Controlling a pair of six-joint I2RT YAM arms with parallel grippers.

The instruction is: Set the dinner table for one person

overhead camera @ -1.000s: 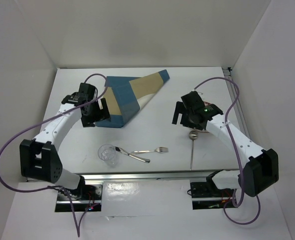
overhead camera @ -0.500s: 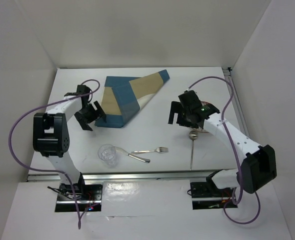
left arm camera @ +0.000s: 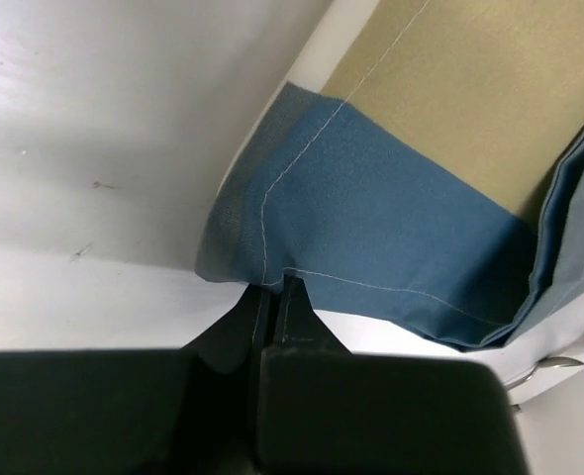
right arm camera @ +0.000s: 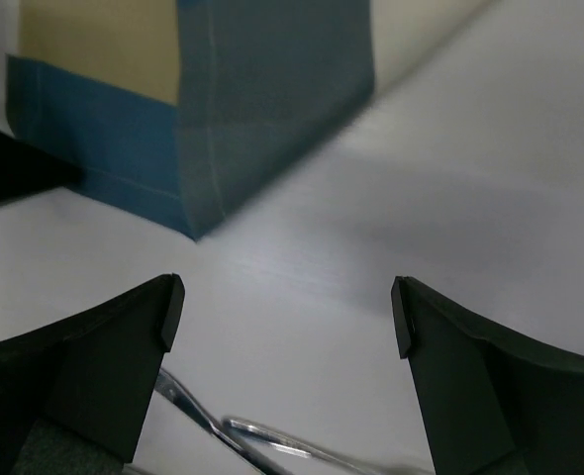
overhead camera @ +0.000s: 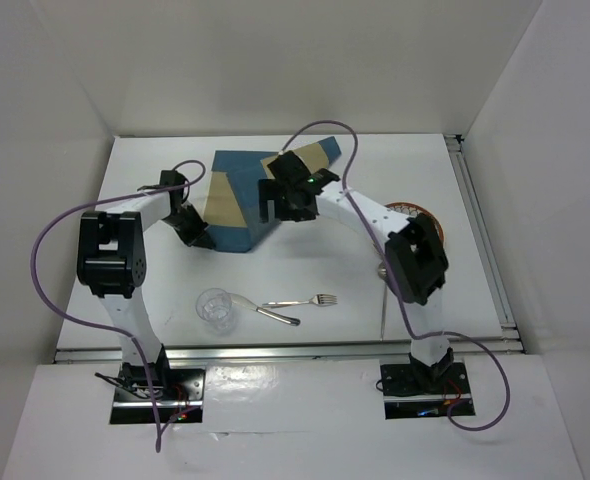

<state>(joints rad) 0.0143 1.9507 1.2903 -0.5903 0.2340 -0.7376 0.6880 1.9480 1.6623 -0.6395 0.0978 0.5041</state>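
The dinner table [overhead camera: 155, 290] is a white top with a metal rail along its near edge. On it lies a folded blue-and-tan placemat [overhead camera: 237, 205]. My left gripper [overhead camera: 197, 234] is shut on the placemat's near-left blue hem [left arm camera: 391, 228], with the cloth pinched between the fingertips [left arm camera: 275, 285]. My right gripper [overhead camera: 285, 210] hovers open over the placemat's near edge [right arm camera: 252, 99], nothing between its fingers [right arm camera: 287, 317]. A clear glass [overhead camera: 216, 308], a fork [overhead camera: 300, 301], a knife [overhead camera: 271, 315] and a long spoon [overhead camera: 384, 295] lie near the front.
An orange-rimmed plate [overhead camera: 417, 212] sits at the right, partly behind the right arm. Purple cables loop over both arms. Cutlery [right arm camera: 272, 445] shows at the bottom of the right wrist view. White walls enclose the table on three sides.
My left gripper has shut on the placemat's corner. The right arm has swung left from above the spoon to over the placemat, uncovering the plate.
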